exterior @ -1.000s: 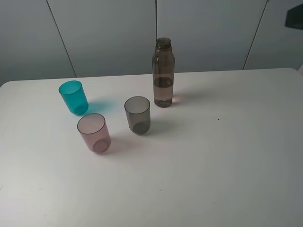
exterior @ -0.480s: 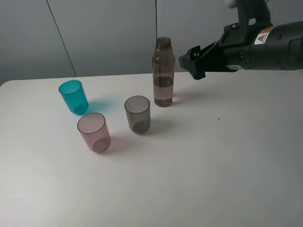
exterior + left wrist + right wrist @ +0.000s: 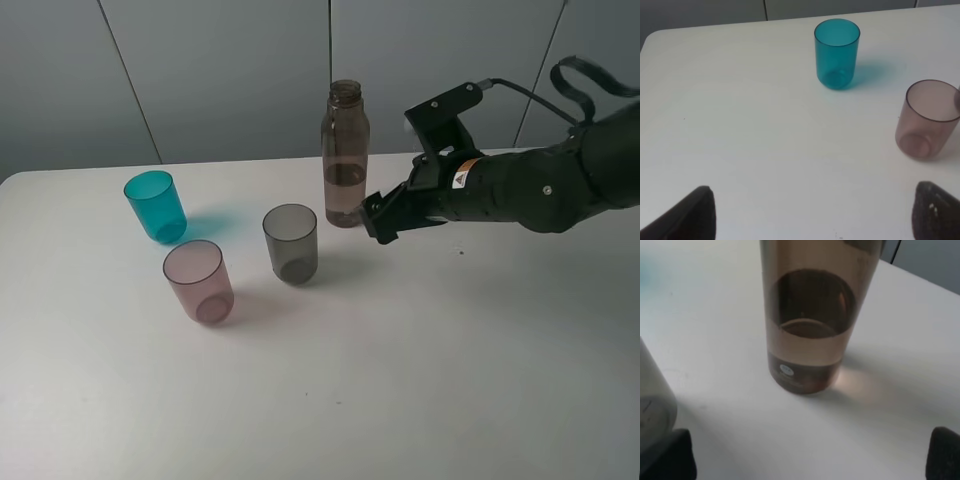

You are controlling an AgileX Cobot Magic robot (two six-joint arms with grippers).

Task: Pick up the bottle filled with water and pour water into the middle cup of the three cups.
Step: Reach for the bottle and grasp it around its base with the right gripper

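The smoky brown-grey bottle stands upright at the back of the table, with water filling its lower part. It fills the right wrist view. My right gripper is open and empty, low over the table just right of the bottle's base, with its fingertips spread wide before the bottle. The pink cup, teal cup and grey cup stand upright to the left. My left gripper is open and empty, short of the teal cup and pink cup.
The white table spreads wide to the front and right. A grey panelled wall rises behind its back edge. The grey cup shows at the edge of the right wrist view, close to the bottle.
My right arm has come in from the upper right and dropped down to the table beside the bottle. The bottle and cups have not moved.
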